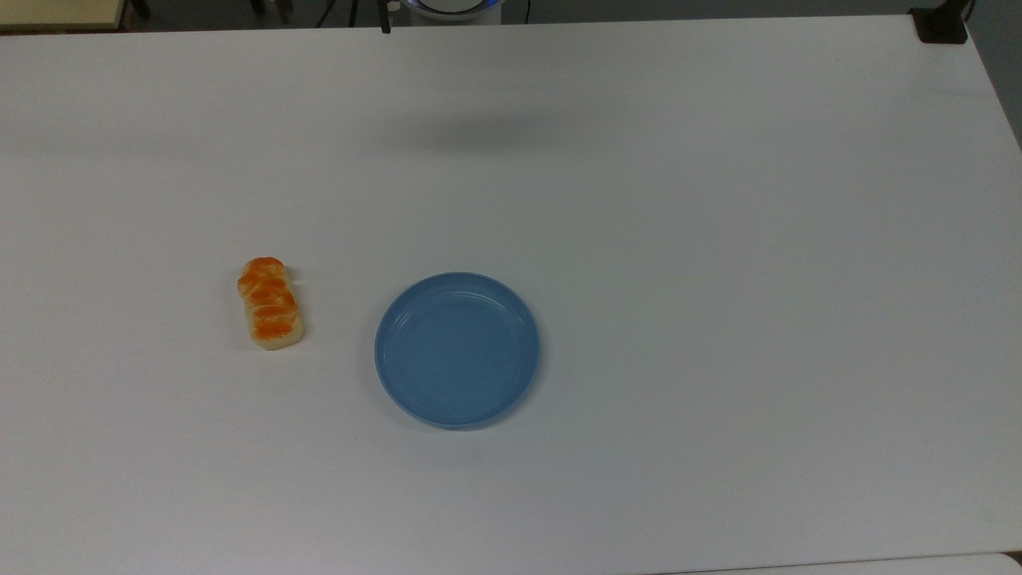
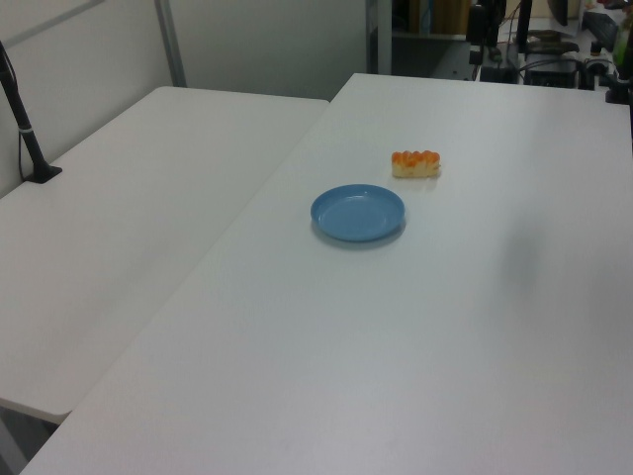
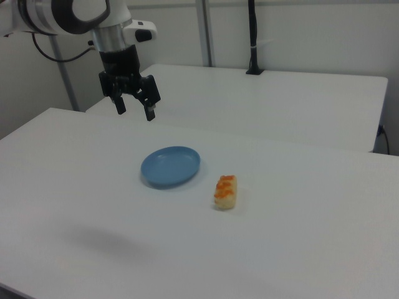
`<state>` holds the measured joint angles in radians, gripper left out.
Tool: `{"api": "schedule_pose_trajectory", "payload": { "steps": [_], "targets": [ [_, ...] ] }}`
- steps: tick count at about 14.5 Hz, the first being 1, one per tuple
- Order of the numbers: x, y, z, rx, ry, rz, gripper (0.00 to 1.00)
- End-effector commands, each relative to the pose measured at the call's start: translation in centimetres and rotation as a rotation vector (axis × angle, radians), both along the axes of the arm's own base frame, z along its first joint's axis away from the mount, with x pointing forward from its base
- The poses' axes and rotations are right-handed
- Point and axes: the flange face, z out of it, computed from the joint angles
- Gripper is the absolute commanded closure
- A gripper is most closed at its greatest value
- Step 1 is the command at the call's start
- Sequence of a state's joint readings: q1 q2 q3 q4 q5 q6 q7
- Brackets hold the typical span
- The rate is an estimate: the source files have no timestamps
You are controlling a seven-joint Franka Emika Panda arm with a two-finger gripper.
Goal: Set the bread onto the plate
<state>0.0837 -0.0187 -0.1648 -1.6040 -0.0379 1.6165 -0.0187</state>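
The bread (image 1: pixel 271 303) is a small braided loaf with orange-brown bumps, lying on the white table to the top view's left of the plate. The bread (image 2: pixel 415 163) lies just beyond the plate in the left view and the bread (image 3: pixel 225 191) lies to the right view's right of the plate. The blue round plate (image 1: pixel 457 349) (image 2: pixel 358 213) (image 3: pixel 171 166) holds nothing. My gripper (image 3: pixel 134 109) hangs high above the table in the right view, up and to the left of the plate, open with nothing between its fingers.
The white table (image 1: pixel 718 239) stretches wide around both objects. A second white table (image 2: pixel 119 218) adjoins it on the left view's left, with a black post (image 2: pixel 25 124) on it. A black clamp (image 1: pixel 942 24) sits at the top view's far right corner.
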Motion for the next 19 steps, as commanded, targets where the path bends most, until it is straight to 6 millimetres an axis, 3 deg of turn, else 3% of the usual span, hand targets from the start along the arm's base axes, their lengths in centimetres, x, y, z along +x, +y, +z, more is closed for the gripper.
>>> {"api": "schedule_pose_trajectory", "payload": {
  "steps": [1, 6, 13, 15, 17, 19],
  "targets": [
    [-0.3, -1.5, 0.1, 0.024, -0.018, -0.022, 0.00],
    [0.3, -1.4, 0.3, 0.029, -0.069, -0.131, 0.00],
    [0.5, -0.7, -0.1, 0.008, -0.050, -0.100, 0.00],
    [1.9, -0.4, -2.6, -0.030, -0.001, -0.043, 0.00],
    [5.3, -0.7, -7.0, -0.101, 0.039, -0.027, 0.00],
    [8.7, -0.9, -10.7, -0.126, -0.026, -0.022, 0.00]
  ]
}}
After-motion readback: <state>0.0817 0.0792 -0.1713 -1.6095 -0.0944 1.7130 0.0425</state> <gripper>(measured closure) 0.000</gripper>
